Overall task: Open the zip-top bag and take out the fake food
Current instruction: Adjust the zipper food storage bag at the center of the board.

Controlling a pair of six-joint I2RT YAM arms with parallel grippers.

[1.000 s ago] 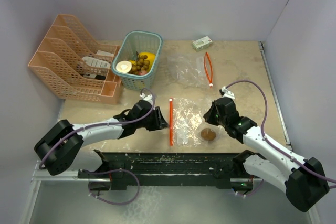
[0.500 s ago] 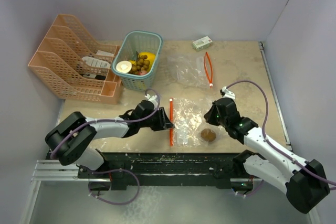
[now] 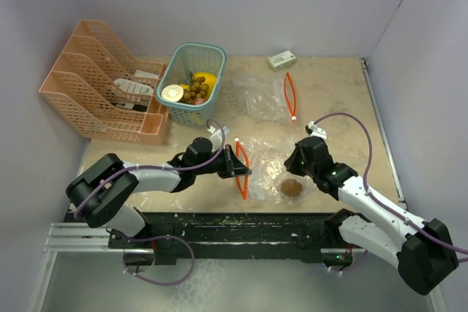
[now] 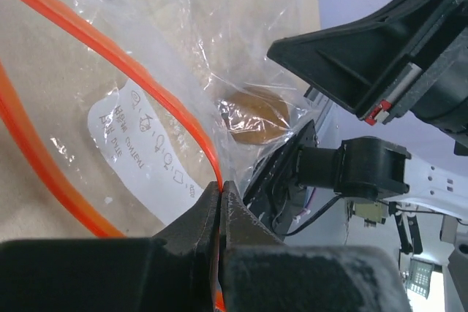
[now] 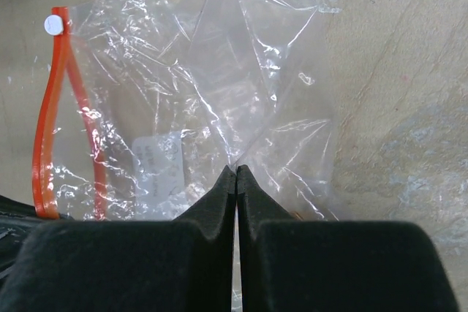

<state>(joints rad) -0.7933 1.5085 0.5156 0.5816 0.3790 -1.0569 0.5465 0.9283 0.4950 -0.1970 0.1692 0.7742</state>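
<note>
Your left hand (image 4: pixel 219 195) is pinched shut on the orange zip strip (image 4: pixel 168 104). Your right hand (image 5: pixel 235 173) clamps the zip-top bag (image 3: pixel 267 162) film. Pull left gently, without tearing.

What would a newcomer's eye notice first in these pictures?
The clear zip-top bag at the front of the table, orange zipper gaping, is held by the left gripper on the zipper and the right gripper on the plastic. A brown fake food piece lies inside it.

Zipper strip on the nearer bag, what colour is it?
Orange; the zipper strip shows best in left wrist view.
</note>
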